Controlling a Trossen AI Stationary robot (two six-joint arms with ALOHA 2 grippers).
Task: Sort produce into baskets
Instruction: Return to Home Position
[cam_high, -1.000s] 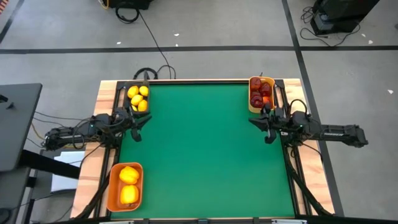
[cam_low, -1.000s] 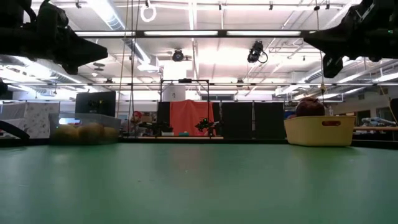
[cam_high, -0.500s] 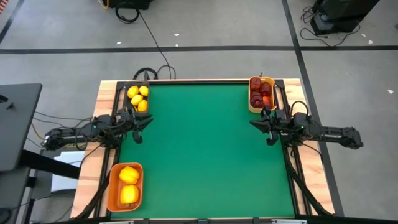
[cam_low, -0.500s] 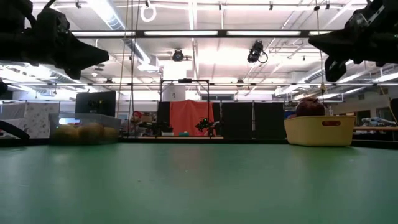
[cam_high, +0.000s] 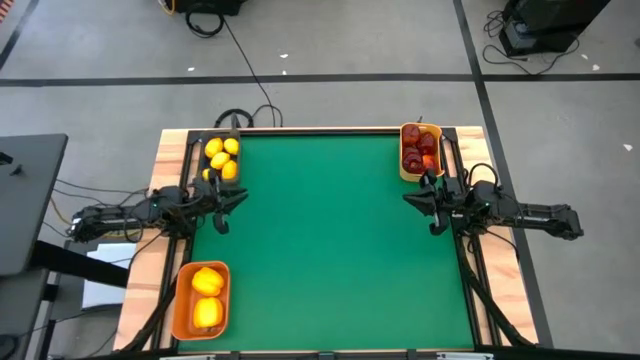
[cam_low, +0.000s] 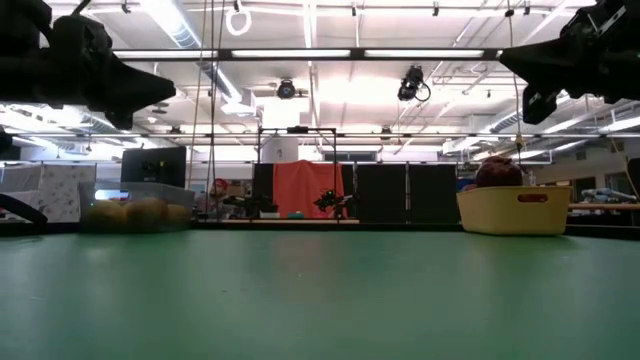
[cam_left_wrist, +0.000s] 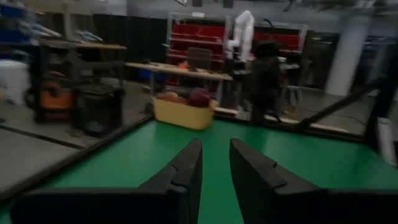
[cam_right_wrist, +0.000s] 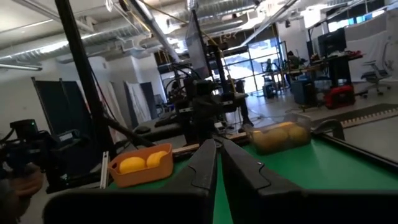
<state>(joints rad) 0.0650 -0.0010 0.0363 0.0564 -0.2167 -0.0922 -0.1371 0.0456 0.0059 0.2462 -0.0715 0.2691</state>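
Note:
Small yellow lemons lie in the black basket at the far left; it also shows in the right wrist view. Dark red apples fill the yellow-orange basket at the far right, which also shows in the left wrist view. Bigger yellow pieces lie in the deeper orange basket at the near left. My left gripper hovers at the left edge, slightly open and empty. My right gripper hovers at the right edge, shut and empty.
The green table top lies between the two arms. Wooden rails and cables run along both table sides. Room equipment shows beyond the far edge in the low view.
My right gripper has drawn back a little toward the table's right edge. The baskets and produce have not moved.

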